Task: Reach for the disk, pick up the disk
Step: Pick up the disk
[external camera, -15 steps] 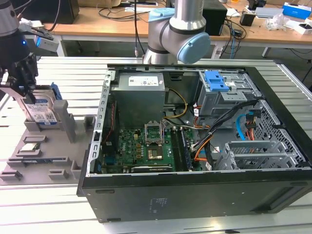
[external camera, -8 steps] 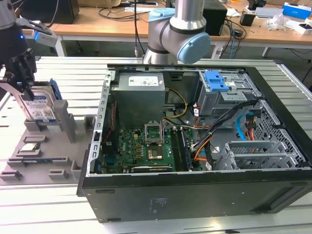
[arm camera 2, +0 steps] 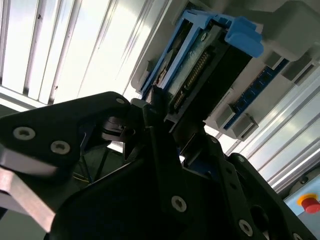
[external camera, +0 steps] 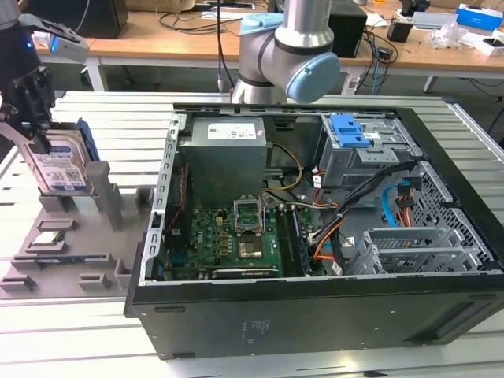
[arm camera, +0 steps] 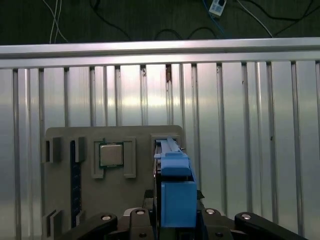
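Black gripper (arm camera: 176, 216) fingers seem clamped on the flat silver disk (external camera: 61, 169) — blue-bracketed, upright — at a grey plastic holder (external camera: 102, 201).

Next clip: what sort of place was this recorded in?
Probably a robotics lab bench for computer assembly: an open computer case on a slatted aluminium table, a grey parts fixture beside it, and cable-strewn desks behind.

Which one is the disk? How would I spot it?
At the exterior view's left, beside the open case, lies a grey tray. The disk stands on edge at its far end: silver, labelled, blue-framed, unlike the small flat chip.
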{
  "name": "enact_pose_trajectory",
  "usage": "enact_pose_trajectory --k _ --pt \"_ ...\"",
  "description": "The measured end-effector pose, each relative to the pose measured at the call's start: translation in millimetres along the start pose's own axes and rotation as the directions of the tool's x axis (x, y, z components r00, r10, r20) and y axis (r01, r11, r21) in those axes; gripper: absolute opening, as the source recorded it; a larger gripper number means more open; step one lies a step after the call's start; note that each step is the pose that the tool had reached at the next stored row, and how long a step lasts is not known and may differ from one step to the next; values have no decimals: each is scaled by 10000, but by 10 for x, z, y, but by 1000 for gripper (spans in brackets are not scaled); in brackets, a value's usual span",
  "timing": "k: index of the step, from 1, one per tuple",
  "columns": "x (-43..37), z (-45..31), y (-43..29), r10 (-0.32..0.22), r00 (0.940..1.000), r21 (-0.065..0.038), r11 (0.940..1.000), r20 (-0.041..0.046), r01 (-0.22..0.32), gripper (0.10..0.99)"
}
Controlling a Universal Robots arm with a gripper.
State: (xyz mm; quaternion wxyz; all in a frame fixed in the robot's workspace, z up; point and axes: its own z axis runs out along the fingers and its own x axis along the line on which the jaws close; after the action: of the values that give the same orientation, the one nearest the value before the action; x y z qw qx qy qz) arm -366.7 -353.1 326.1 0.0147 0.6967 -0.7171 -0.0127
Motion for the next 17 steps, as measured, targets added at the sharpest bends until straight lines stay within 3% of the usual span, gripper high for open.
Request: enact_pose_trajectory --k 17 --pt "1 -356 -1 0 10000 -13 10000 0 0 365"
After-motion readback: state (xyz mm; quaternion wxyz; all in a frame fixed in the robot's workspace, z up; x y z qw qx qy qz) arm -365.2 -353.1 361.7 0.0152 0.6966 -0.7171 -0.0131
